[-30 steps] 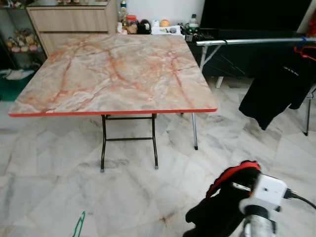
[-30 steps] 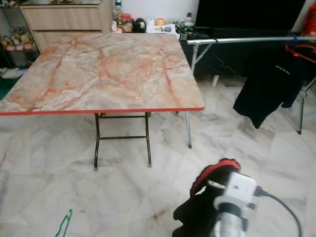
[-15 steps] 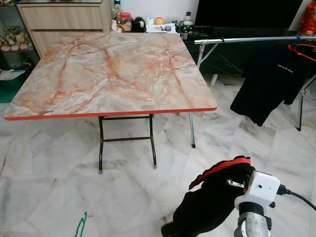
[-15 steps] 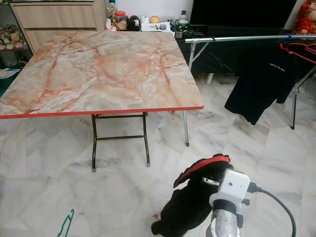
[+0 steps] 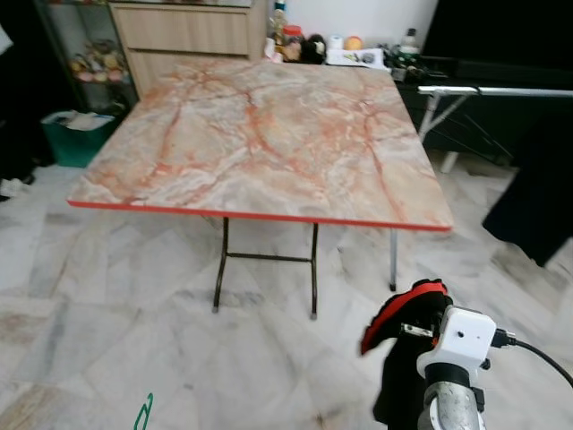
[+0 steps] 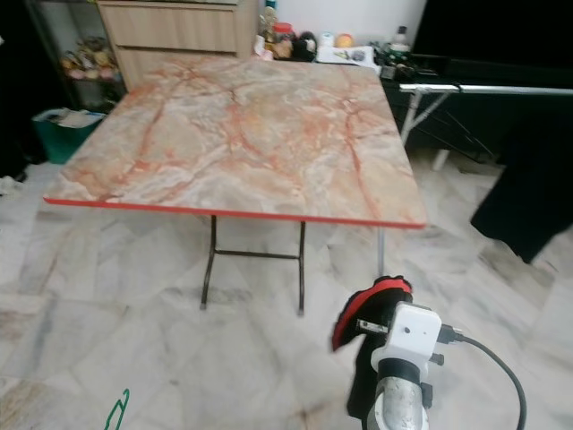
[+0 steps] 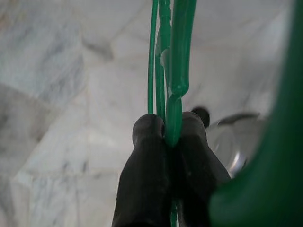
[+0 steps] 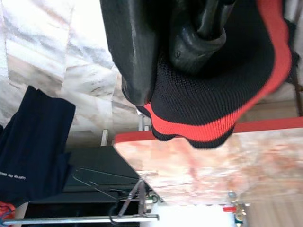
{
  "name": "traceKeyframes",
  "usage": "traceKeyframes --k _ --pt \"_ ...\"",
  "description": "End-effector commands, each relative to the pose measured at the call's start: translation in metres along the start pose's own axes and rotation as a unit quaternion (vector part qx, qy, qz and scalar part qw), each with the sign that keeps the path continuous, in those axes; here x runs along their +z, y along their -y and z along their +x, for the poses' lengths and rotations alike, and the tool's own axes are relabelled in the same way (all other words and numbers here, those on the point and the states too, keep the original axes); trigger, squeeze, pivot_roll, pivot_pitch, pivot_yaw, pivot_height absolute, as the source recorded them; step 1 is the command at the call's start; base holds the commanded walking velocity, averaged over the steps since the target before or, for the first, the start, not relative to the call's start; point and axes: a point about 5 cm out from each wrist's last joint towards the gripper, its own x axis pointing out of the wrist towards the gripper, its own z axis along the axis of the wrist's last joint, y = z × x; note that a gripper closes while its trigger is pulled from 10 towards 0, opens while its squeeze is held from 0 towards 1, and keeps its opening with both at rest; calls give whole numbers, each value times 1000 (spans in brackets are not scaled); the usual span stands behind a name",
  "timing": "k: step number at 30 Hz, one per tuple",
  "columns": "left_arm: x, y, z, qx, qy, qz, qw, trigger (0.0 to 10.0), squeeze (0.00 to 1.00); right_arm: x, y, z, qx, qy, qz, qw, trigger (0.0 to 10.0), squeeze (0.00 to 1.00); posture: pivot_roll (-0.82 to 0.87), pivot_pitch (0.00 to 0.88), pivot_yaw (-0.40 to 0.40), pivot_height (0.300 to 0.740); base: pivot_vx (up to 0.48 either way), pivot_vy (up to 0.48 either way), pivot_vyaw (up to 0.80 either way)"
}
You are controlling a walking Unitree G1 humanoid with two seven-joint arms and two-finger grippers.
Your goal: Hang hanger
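Note:
My left gripper [image 7: 170,127] is shut on the thin wire of a green hanger [image 7: 173,56], low over the marble floor. The hanger's tip [image 5: 143,414] pokes in at the bottom left of the left eye view. My right gripper [image 8: 163,71] is shut on a black knit garment with a red trim [image 5: 405,313], which hangs from it in front of my right wrist [image 5: 458,345]. The garment hides the right fingers in the eye views. A silver clothes rail [image 5: 497,90] runs at the far right, with a dark garment [image 5: 537,206] hanging from it.
A folding table [image 5: 269,134] with a marble-pattern top and red edge stands straight ahead on thin metal legs. Behind it are a wooden cabinet [image 5: 188,31], jars and bottles [image 5: 295,45], and a green bin [image 5: 76,134] at the left.
The whole view has swung left, so the table sits more to the right and the rail is at the right edge. The black garment now hangs straighter down from my right gripper.

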Motion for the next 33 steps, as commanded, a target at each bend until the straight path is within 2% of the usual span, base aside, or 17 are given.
traceKeyframes --k 1,6,10,12,15,17,19,20,22,23,24,25,26,28,30,31,33 --pt "-1 3 0 -4 1 -2 1000 10000 0 7 4 0 -4 21 -10 1000 10000 0 56 89 -7 740 262 0 0" --pt "-1 3 0 -4 1 -4 1000 10000 0 14 -1 1 15 44 -28 999 10000 0 54 90 -8 740 269 0 720" --pt "-2 4 0 -5 0 -5 1000 10000 0 20 -6 4 32 50 -24 998 10000 0 55 90 -9 740 272 0 320" --pt "-3 5 0 -5 -1 -5 1000 10000 0 32 -12 9 47 69 -5 996 10000 0 53 91 -8 740 268 0 0" --pt "-3 6 0 -5 -3 -7 1000 10000 0 56 -24 22 74 108 -2 991 10000 0 48 91 -8 740 274 0 0" --pt "-3 6 1 -5 -3 -8 1000 10000 0 64 -27 27 78 118 1 990 10000 0 46 90 -6 740 272 0 0" --pt "-2 7 1 -6 -2 -9 1000 10000 0 82 -35 41 88 140 0 986 10000 0 38 91 3 740 270 0 0" --pt "-2 7 1 -6 -2 -9 1000 10000 0 82 -35 41 88 140 0 986 10000 0 38 91 3 740 270 0 0" --pt "-1 9 2 -8 -2 -9 1000 10000 0 108 -43 58 96 172 1 980 10000 0 31 90 8 740 272 0 0" --pt "-1 9 2 -8 -2 -9 1000 10000 0 108 -43 58 96 172 1 980 10000 0 31 90 8 740 270 0 0" --pt "0 10 2 -9 -2 -8 1000 10000 0 129 -47 70 96 196 11 976 10000 0 32 88 8 740 274 0 0" --pt "0 10 2 -9 -1 -9 1000 10000 0 138 -49 77 92 202 4 975 10000 0 34 87 7 740 270 0 0" --pt "0 10 2 -9 -1 -9 1000 10000 0 138 -49 77 92 202 4 975 10000 0 34 87 7 740 270 0 0" --pt "1 11 3 -8 -1 -10 1000 10000 0 153 -52 89 82 210 -6 974 10000 0 39 86 7 740 270 0 0" --pt "2 11 3 -8 -1 -10 1000 10000 0 159 -54 93 83 216 7 973 10000 0 41 86 6 740 270 0 0" --pt "2 11 3 -7 -2 -10 1000 10000 0 169 -57 100 85 219 26 972 10000 0 45 87 7 740 270 0 0" --pt "0 11 3 -6 -5 -9 1000 10000 0 176 -60 110 82 211 23 974 10000 0 48 86 6 740 272 0 0"
